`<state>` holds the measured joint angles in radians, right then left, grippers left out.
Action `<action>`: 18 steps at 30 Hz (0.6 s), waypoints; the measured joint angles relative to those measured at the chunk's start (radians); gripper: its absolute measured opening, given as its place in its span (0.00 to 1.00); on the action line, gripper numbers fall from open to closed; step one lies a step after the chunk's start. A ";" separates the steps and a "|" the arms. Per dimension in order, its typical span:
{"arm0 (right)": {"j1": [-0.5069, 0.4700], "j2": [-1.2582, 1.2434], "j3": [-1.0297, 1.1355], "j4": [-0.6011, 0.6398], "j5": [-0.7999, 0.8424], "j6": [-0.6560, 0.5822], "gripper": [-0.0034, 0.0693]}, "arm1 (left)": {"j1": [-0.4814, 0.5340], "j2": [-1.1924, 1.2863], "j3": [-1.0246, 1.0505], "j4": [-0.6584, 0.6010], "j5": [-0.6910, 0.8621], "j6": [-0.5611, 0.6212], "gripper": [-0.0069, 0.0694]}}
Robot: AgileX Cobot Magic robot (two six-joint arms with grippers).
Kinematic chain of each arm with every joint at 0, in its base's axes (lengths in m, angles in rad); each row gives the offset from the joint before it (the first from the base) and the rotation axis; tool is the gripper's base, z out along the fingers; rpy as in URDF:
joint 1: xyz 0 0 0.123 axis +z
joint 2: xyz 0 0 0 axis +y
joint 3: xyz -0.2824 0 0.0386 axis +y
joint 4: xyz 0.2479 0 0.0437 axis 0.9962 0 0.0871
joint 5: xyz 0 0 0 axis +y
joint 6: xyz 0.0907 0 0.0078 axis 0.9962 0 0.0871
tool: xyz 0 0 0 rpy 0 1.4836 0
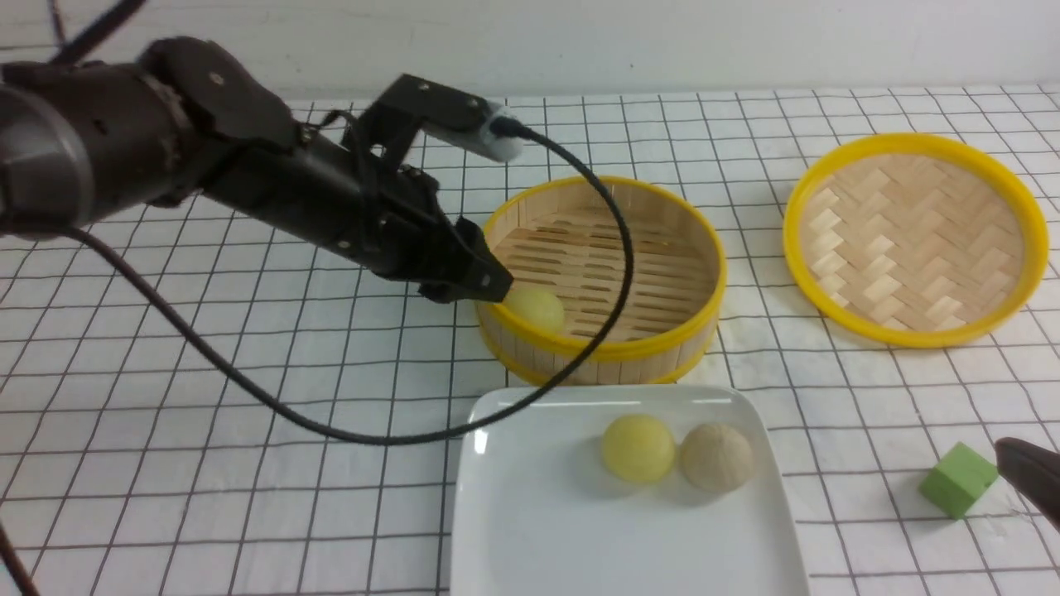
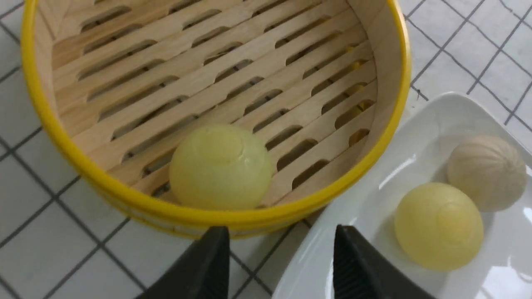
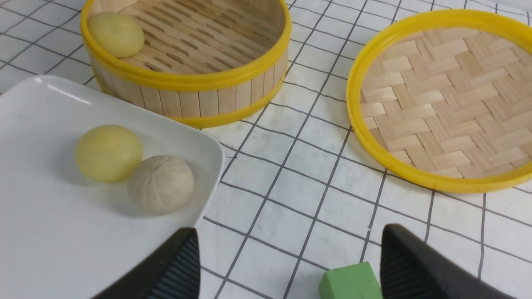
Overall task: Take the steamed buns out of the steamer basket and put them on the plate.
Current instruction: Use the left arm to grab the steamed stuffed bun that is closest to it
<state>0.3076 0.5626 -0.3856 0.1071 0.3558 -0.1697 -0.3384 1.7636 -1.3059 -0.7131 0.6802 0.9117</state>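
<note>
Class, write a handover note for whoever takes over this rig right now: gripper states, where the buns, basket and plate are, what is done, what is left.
Left gripper: open, empty, at the steamer basket rim, close to the last bun.
Right gripper: open, empty, beside the green cube.
Done: yellow bun and pleated bun sit on the plate.
Left: move the last bun onto the plate.

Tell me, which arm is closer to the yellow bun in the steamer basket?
The left. The left fingers hover open at the steamer basket rim, right beside the yellow bun. The right fingers are far off, by the green cube.
</note>
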 joint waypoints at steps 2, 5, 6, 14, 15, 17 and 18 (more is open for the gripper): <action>0.000 0.000 0.000 0.000 0.000 0.000 0.82 | -0.026 0.031 -0.025 0.003 -0.035 0.002 0.58; 0.000 0.000 0.000 0.000 0.001 0.000 0.82 | -0.048 0.078 -0.065 0.019 -0.066 0.003 0.58; 0.000 0.000 0.000 0.003 0.001 0.000 0.82 | -0.051 0.096 -0.083 0.029 -0.073 0.003 0.58; 0.000 0.000 0.000 0.004 0.007 0.000 0.82 | -0.053 0.195 -0.145 0.112 -0.119 0.003 0.58; 0.000 0.000 0.000 0.004 0.009 0.000 0.82 | -0.053 0.201 -0.146 0.117 -0.122 0.003 0.58; 0.000 0.000 0.000 0.004 0.009 0.000 0.82 | -0.053 0.215 -0.146 0.123 -0.131 0.003 0.58; 0.000 0.000 0.000 0.004 0.009 0.000 0.82 | -0.053 0.219 -0.146 0.126 -0.134 0.003 0.58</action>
<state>0.3076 0.5626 -0.3856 0.1109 0.3651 -0.1697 -0.3914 1.9826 -1.4515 -0.5875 0.5464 0.9144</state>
